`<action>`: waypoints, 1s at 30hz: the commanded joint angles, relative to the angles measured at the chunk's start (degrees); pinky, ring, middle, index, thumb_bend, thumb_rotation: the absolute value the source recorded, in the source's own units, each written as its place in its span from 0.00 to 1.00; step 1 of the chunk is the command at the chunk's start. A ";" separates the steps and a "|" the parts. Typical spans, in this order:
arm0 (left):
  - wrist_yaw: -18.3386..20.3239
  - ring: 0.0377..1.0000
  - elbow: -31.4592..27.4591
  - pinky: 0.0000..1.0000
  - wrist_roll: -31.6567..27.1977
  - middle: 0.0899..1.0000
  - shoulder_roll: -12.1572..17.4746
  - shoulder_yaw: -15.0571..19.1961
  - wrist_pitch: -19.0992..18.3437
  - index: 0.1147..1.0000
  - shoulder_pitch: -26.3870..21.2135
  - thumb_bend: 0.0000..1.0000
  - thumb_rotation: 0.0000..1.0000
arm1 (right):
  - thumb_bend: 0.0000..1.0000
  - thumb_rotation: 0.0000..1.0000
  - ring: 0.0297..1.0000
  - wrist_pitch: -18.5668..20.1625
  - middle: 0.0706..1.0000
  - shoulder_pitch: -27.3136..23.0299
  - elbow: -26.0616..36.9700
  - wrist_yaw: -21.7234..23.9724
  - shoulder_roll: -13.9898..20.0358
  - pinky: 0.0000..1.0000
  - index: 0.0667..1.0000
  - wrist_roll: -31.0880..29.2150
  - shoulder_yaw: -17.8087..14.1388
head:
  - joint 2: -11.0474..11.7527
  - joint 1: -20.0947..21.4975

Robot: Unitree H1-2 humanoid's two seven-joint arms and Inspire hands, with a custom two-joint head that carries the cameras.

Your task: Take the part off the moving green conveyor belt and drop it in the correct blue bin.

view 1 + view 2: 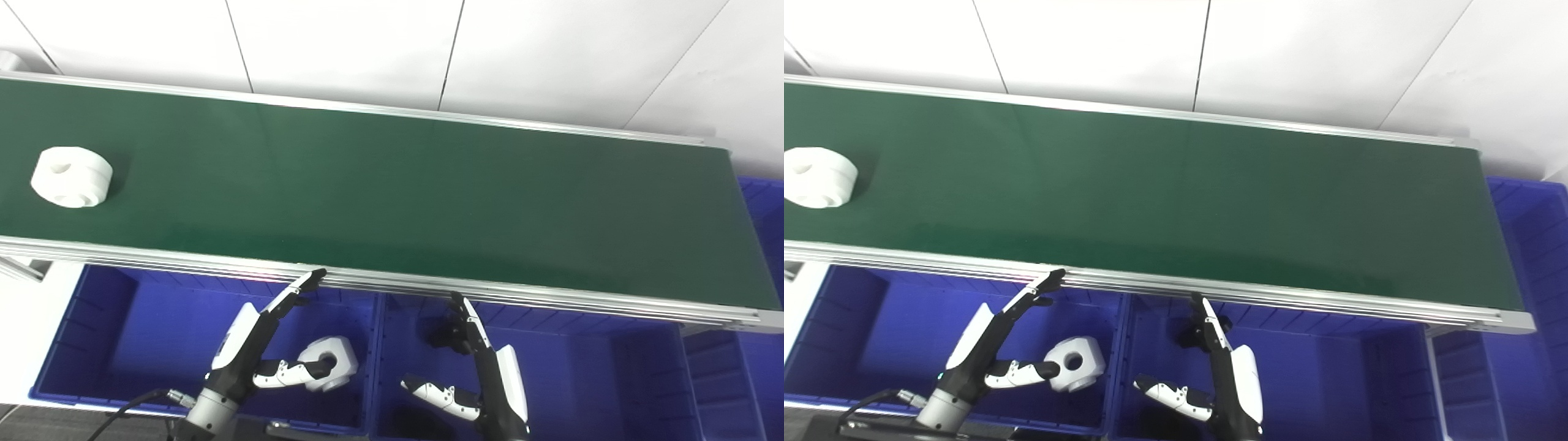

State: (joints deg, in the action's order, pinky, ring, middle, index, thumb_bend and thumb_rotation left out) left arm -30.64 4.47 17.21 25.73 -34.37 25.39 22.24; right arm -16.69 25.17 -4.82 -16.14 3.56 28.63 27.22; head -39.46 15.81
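Note:
A white round part (72, 177) with a hole lies at the far left of the green conveyor belt (392, 196). It also shows in the right eye view (817, 177). My left hand (260, 343) is open above the left blue bin (104, 331), fingers pointing up toward the belt's near rail. A second white part (331, 362) lies in that bin, just past the thumb tip. My right hand (481, 367) is open and empty above the middle blue bin (582, 380).
The belt's aluminium rail (429, 288) runs just above both hands. Another blue bin (762, 202) stands past the belt's right end. A black cable (131, 404) trails by the left wrist. White wall panels lie behind the belt.

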 commanded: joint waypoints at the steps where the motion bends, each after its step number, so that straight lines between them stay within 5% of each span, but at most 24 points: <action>1: -0.51 0.87 -1.01 0.80 -1.02 0.90 1.18 0.47 1.53 0.90 -0.12 0.72 0.81 | 0.95 0.53 0.84 -0.89 0.89 0.08 -0.32 0.19 -5.84 0.77 0.94 2.22 3.62 | -0.10 -0.05; 9: -0.98 0.87 -0.67 0.80 -1.55 0.91 1.80 0.01 1.53 0.90 -0.59 0.69 0.82 | 0.96 0.54 0.84 -0.26 0.89 -0.28 -0.26 0.53 -6.05 0.76 0.94 2.09 3.82 | -0.11 -0.31; 15: 0.83 0.87 -0.90 0.80 -4.07 0.90 1.86 1.40 1.53 0.90 -0.26 0.73 0.83 | 0.96 0.55 0.83 0.20 0.88 -0.63 -1.26 -0.83 -7.26 0.74 0.93 3.75 4.21 | -0.26 4.76; 30: 0.94 0.88 -1.08 0.82 -2.94 0.91 1.75 1.77 1.53 0.90 -0.02 0.67 0.82 | 0.95 0.55 0.84 -0.03 0.89 -0.61 -1.45 -0.53 -7.22 0.76 0.94 3.17 4.44 | 0.06 1.07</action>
State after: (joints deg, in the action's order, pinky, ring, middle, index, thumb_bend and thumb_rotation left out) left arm -29.23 4.58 13.57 26.99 -33.23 25.39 21.85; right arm -15.40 24.18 -6.37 -16.87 3.23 30.33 27.22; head -39.55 17.58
